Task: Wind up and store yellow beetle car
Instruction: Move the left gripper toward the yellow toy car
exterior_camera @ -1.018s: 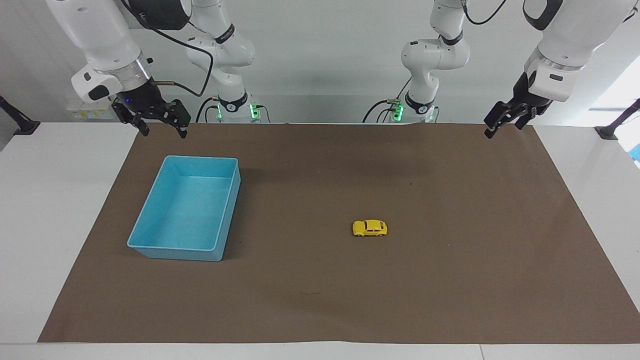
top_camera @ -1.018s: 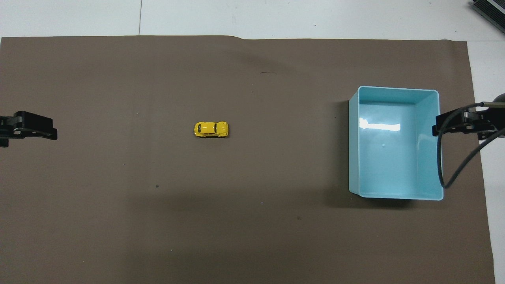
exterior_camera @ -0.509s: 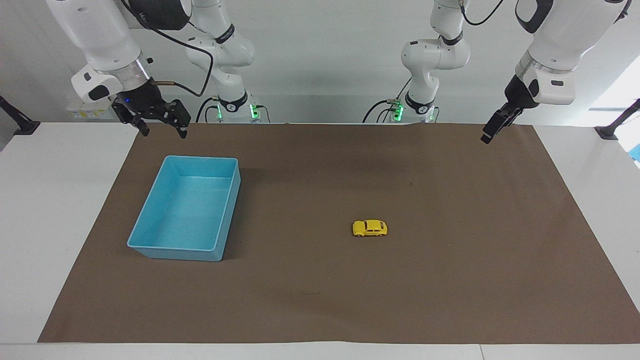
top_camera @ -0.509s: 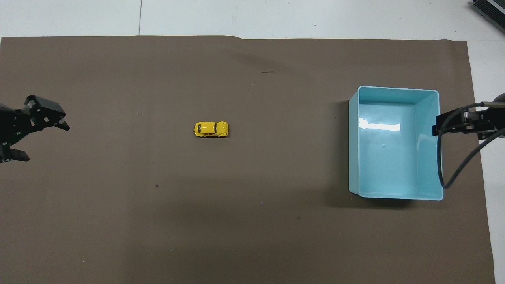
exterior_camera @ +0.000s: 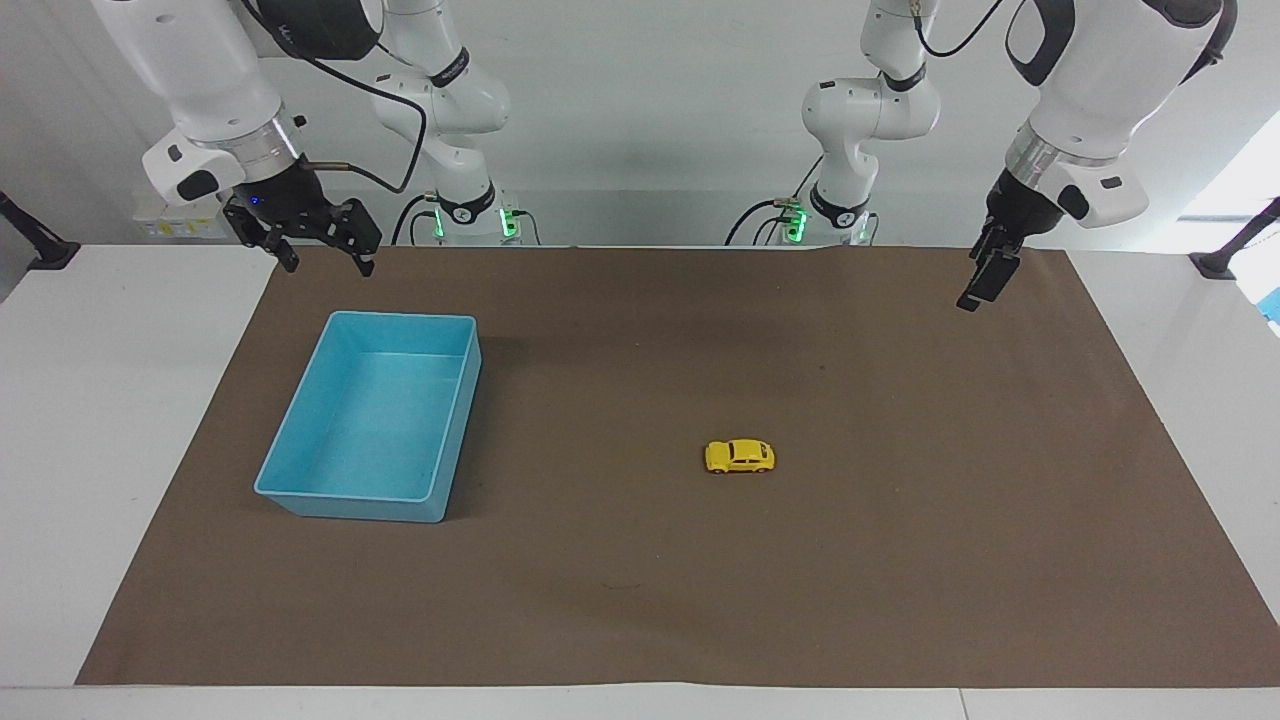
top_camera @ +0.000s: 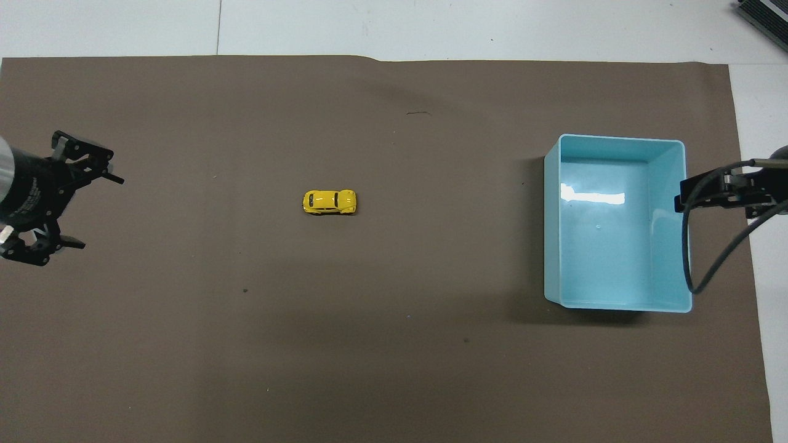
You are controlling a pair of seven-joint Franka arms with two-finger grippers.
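The yellow beetle car point(exterior_camera: 740, 456) point(top_camera: 329, 202) stands on its wheels near the middle of the brown mat, with nothing touching it. My left gripper point(exterior_camera: 976, 290) point(top_camera: 100, 212) hangs open and empty over the mat toward the left arm's end, well apart from the car. Toward the right arm's end lies the empty light blue bin point(exterior_camera: 350, 505) point(top_camera: 552, 246). Up in the air by the bin's edge nearest the robots, my right gripper point(exterior_camera: 328, 266) point(top_camera: 682, 200) waits, open and empty.
The brown mat point(exterior_camera: 900, 560) point(top_camera: 184, 338) covers most of the white table. A black cable point(top_camera: 695, 271) droops from the right wrist over the bin's rim. Bare mat lies all around the car.
My left arm has swung in over the mat toward the car and lowered a little, its gripper turning so both open fingers show from above. The right arm, car and bin have not moved.
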